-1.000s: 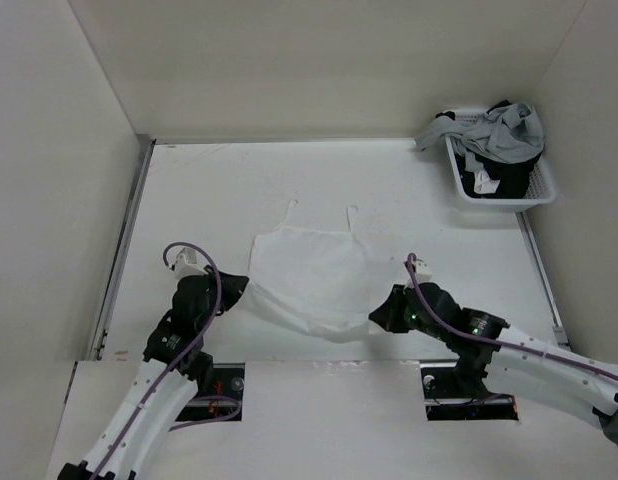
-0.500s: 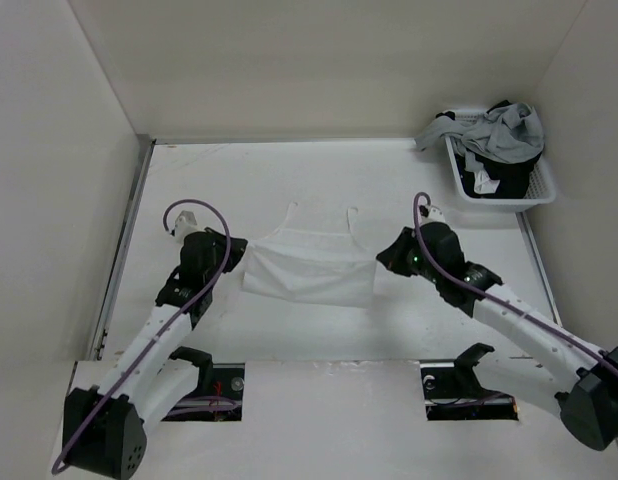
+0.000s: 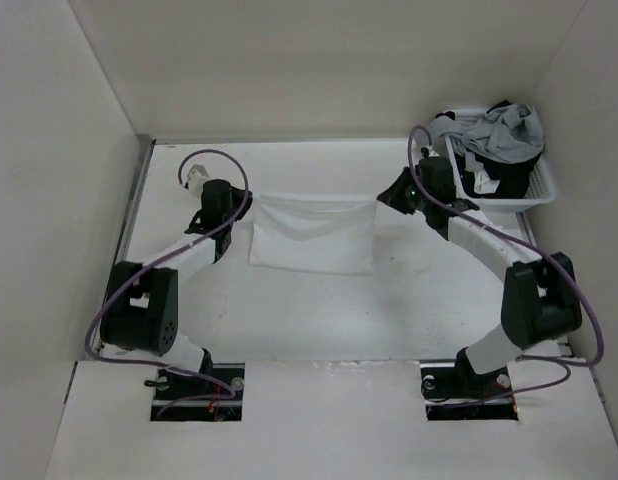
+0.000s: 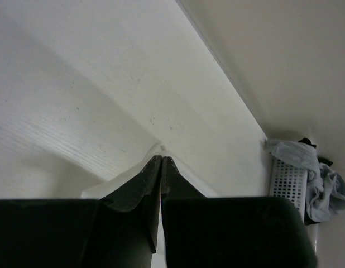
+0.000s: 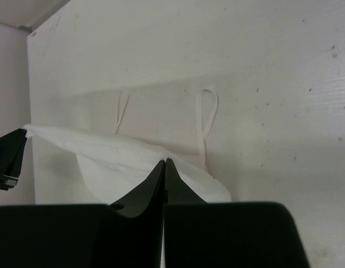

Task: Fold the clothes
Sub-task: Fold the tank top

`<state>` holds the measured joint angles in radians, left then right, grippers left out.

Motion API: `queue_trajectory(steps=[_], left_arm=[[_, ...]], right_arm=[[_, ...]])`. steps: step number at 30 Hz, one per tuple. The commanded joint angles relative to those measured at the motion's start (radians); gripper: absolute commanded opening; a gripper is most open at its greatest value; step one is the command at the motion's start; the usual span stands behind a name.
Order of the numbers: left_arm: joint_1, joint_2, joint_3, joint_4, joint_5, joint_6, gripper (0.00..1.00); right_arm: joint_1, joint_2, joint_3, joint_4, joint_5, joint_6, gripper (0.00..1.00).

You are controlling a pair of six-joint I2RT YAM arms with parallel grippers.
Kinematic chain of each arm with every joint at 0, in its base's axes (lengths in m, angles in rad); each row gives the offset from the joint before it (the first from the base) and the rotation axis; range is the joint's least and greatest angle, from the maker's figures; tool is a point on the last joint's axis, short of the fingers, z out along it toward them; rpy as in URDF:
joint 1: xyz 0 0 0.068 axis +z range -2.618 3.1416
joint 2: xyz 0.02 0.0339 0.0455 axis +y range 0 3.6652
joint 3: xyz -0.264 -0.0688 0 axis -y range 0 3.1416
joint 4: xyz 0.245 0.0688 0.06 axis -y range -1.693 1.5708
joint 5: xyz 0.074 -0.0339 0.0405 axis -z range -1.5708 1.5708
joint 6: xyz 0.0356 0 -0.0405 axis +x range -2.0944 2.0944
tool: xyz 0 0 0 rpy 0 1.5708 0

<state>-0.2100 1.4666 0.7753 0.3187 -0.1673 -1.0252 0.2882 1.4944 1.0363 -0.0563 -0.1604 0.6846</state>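
Note:
The clothes (image 3: 314,235), a thin white strappy top, are doubled over on the white table, the lifted edge stretched taut between both grippers toward the back. My left gripper (image 3: 245,201) is shut on the cloth's left corner (image 4: 156,149), which peeks out past the tips of that gripper (image 4: 161,158). My right gripper (image 3: 382,200) is shut on the right corner. In the right wrist view the white fabric (image 5: 116,159) spreads left from that gripper (image 5: 164,161), and two narrow straps (image 5: 206,111) lie flat on the table beyond it.
A white basket (image 3: 542,186) heaped with grey and dark garments (image 3: 501,135) stands at the back right corner, close behind the right arm; it also shows in the left wrist view (image 4: 288,178). White walls enclose the table on three sides.
Both grippers have carried the top's near edge from the front of the table toward the back, folding it over the upper half. Both arms now reach far out.

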Motion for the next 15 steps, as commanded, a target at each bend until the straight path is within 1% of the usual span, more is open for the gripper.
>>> queue_trajectory(steps=[1, 2, 3, 4, 5, 6, 7, 8, 10, 12, 13, 15], left_arm=[[0.017, 0.099, 0.099, 0.132, -0.031, 0.011, 0.02], [0.018, 0.135, 0.128, 0.144, -0.026, 0.017, 0.04], [0.021, 0.165, 0.154, 0.146, -0.023, 0.02, 0.08], [0.022, 0.187, 0.172, 0.149, -0.02, 0.022, 0.16], [0.025, 0.196, 0.179, 0.149, -0.017, 0.025, 0.24], [0.028, 0.196, 0.174, 0.145, -0.018, 0.03, 0.31], [0.03, 0.18, 0.151, 0.142, -0.024, 0.031, 0.35], [0.034, 0.154, 0.115, 0.141, -0.029, 0.031, 0.37], [0.037, 0.072, 0.014, 0.141, -0.037, 0.031, 0.36], [0.031, -0.029, -0.114, 0.132, -0.047, 0.036, 0.31], [0.028, -0.084, -0.178, 0.119, -0.049, 0.039, 0.29], [0.021, -0.179, -0.281, 0.074, -0.04, 0.045, 0.27]], right_arm=[[-0.033, 0.111, 0.109, 0.088, -0.042, -0.002, 0.01], [-0.039, 0.157, 0.135, 0.101, -0.038, 0.006, 0.02], [-0.045, 0.202, 0.166, 0.102, -0.034, 0.016, 0.03], [-0.047, 0.243, 0.192, 0.098, -0.034, 0.027, 0.07], [-0.044, 0.274, 0.208, 0.093, -0.03, 0.033, 0.13], [-0.044, 0.296, 0.212, 0.09, -0.024, 0.039, 0.21], [-0.044, 0.3, 0.203, 0.095, -0.012, 0.041, 0.29], [-0.044, 0.294, 0.182, 0.104, 0.002, 0.041, 0.36], [-0.033, 0.248, 0.118, 0.124, 0.053, 0.032, 0.44], [-0.01, 0.175, 0.029, 0.15, 0.108, 0.026, 0.45], [0.004, 0.127, -0.031, 0.167, 0.136, 0.021, 0.43], [0.041, 0.025, -0.158, 0.208, 0.173, 0.026, 0.24]])
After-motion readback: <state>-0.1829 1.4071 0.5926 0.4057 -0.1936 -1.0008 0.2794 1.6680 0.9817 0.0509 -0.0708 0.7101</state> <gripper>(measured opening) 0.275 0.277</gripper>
